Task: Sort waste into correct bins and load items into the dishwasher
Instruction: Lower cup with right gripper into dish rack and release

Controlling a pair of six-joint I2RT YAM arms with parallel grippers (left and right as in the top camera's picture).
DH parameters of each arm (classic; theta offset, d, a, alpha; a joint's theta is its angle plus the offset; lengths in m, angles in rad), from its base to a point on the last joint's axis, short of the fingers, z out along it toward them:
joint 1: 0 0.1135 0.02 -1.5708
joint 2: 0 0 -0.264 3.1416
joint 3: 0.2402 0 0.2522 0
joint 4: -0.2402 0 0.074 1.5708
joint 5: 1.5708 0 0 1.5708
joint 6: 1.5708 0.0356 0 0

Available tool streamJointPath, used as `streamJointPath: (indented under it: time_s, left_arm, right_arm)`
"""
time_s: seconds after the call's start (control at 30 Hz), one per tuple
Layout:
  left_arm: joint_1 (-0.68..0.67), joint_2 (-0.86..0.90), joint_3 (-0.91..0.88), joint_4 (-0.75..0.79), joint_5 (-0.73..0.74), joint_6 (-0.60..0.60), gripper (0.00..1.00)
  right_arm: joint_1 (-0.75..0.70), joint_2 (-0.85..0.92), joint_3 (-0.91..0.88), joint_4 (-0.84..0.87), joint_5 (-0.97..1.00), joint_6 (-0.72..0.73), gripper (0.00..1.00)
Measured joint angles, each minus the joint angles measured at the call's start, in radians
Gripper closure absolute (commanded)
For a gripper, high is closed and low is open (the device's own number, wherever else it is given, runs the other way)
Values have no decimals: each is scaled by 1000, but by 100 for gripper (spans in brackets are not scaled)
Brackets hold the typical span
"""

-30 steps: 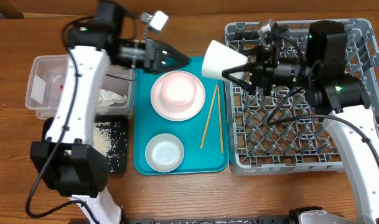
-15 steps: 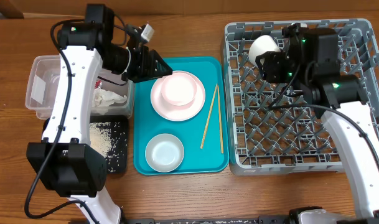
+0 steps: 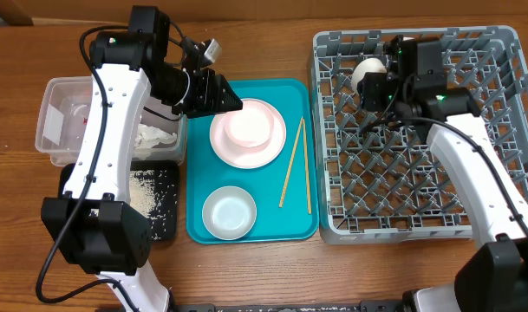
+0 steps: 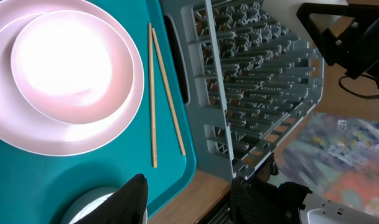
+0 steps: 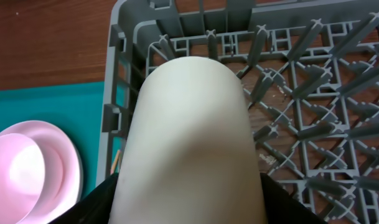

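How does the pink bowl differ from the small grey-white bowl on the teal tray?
Colour: the pink bowl is pale pink, while the grey-white bowl is a greyish white. Support: the pink bowl sits on the pink plate, while the grey-white bowl rests directly on the teal tray. Both are round, upright and look empty.

One plate, two bowls (pink bowl, grey bowl), one cup, two chopsticks, one rack, one teal tray, one tub, one black tray, one napkin.

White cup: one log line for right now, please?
right jaws: shut on white cup, over dish rack | left jaws: open, over teal tray
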Motion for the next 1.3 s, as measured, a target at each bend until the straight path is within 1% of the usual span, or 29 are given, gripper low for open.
streamJointPath:
  time_s: [0.13, 0.33, 0.6, 0.9, 1.03, 1.1, 1.2, 1.3]
  left_arm:
    - [0, 0, 0, -6, -3, 0, 54]
    - [0, 0, 0, -7, -5, 0, 55]
    - [0, 0, 0, -15, -7, 0, 54]
    - [0, 0, 0, -22, -7, 0, 55]
    - [0, 0, 0, -22, -7, 0, 54]
    - [0, 0, 0, -22, -7, 0, 55]
    - [0, 0, 0, -22, -7, 0, 55]
    - [0, 0, 0, -22, -7, 0, 55]
  right_arm:
    - [0, 34, 0, 22, 9, 0, 56]
    - [0, 92, 0, 104, 30, 0, 56]
    - [0, 102, 0, 197, 53, 0, 55]
    - [0, 181, 0, 204, 89, -1, 55]
    - [0, 190, 0, 208, 99, -2, 54]
    - [0, 191, 0, 209, 101, -1, 47]
    - [0, 190, 0, 208, 103, -2, 43]
    - [0, 190, 0, 205, 103, -3, 28]
